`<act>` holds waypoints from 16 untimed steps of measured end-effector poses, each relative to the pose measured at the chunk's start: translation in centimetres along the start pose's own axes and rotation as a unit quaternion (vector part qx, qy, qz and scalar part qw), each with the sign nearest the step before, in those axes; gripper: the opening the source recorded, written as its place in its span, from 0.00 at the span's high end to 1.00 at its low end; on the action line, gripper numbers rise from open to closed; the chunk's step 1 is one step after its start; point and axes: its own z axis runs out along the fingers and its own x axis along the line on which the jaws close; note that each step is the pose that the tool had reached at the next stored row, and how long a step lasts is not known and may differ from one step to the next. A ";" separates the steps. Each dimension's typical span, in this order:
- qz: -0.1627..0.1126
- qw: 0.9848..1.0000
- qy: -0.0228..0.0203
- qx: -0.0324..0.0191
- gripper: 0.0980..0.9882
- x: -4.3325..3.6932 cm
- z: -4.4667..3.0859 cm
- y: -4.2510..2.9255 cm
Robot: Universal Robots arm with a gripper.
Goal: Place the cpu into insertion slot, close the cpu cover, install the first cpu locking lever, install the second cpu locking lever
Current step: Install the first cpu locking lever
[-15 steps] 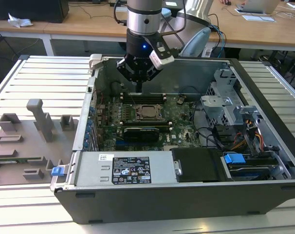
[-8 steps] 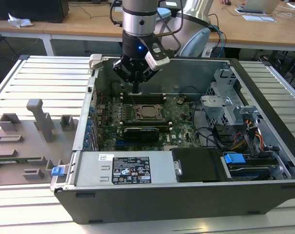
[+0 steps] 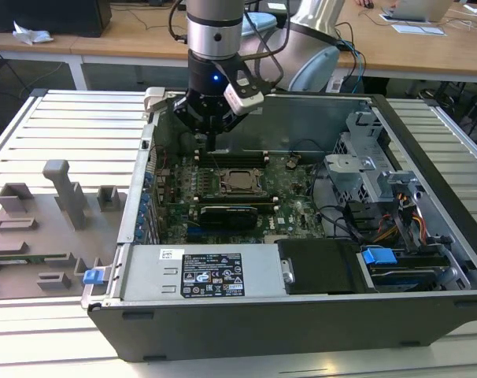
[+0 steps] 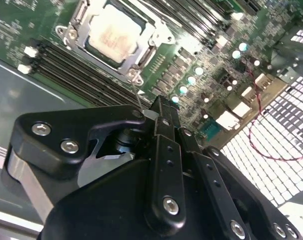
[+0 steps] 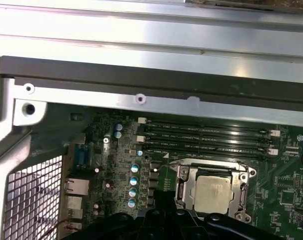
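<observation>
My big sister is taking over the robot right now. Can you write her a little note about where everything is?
Gripper: fingers closed together beside a thin metal rod, likely a locking lever, beside the socket; holding nothing.
Cpu: already seated in the insertion slot on the green motherboard.
Cpu cover: appears lowered around the chip.
Done: cpu placed, cover apparently shut.
Left: the locking levers; whether either is latched cannot be told.
</observation>
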 end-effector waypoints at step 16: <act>0.000 1.000 0.000 0.000 0.99 2.10 0.58 0.38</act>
